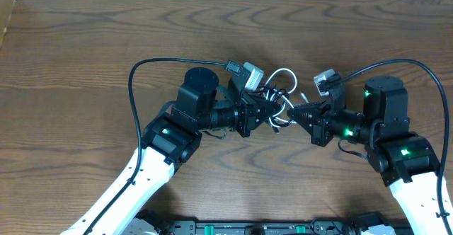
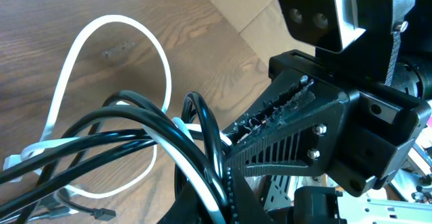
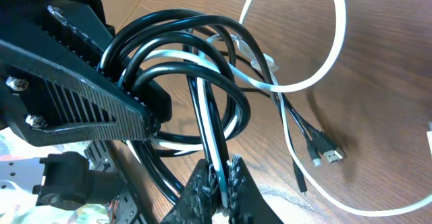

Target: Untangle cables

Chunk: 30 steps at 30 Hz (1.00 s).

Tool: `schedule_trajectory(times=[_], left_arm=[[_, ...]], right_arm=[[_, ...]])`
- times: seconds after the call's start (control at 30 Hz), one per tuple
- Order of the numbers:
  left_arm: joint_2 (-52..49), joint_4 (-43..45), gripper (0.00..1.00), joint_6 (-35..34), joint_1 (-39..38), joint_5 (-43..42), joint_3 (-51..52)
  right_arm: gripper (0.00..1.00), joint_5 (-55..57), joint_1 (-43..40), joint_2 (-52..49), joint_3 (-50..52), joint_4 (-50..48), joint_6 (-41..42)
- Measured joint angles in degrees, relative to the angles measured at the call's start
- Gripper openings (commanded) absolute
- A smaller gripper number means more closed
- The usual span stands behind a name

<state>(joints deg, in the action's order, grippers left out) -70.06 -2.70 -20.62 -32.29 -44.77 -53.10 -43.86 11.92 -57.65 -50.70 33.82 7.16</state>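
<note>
The cables (image 1: 278,100) are a knot of thin black cords and one white cord, held up by my left gripper at the table's middle. The white loop (image 1: 283,74) sticks out toward the far side. My left gripper (image 1: 272,110) is shut on the bundle from the left; black and white strands run between its fingers (image 2: 223,177). My right gripper (image 1: 294,112) is shut empty against black and white strands from the right (image 3: 221,175). In the right wrist view the black coils (image 3: 182,62) wrap around the left finger, and small plug ends (image 3: 324,153) hang above the wood.
The wooden table (image 1: 85,58) surrounds both arms. The thick black arm cables (image 1: 134,72) arch over each arm. A dark rail (image 1: 255,228) runs along the front edge.
</note>
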Motion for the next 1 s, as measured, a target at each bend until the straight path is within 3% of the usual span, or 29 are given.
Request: schedule_trajectory(times=[0.2, 0.43, 0.97, 1.0], left_arm=[[0.00, -0.04, 0.08, -1.01, -0.11, 5.68, -0.02], [0.00, -0.61, 0.07, -6.75, -0.22, 15.76, 0.00], [0.00, -1.66, 0.08, -12.15, 0.02, 27.28, -0.02], [0.00, -1.66, 0.07, -12.24, 0.02, 27.39, 0.00]], right_arm=[[0.01, -0.04, 0.00, 0.00, 0.00, -0.22, 0.00], [0.01, -2.71, 0.00, 0.00, 0.00, -0.63, 0.00], [0.01, -5.42, -0.52, 3.17, 0.00, -4.52, -0.04], [0.09, -5.55, -0.79, 3.72, 0.00, -4.55, -0.09]])
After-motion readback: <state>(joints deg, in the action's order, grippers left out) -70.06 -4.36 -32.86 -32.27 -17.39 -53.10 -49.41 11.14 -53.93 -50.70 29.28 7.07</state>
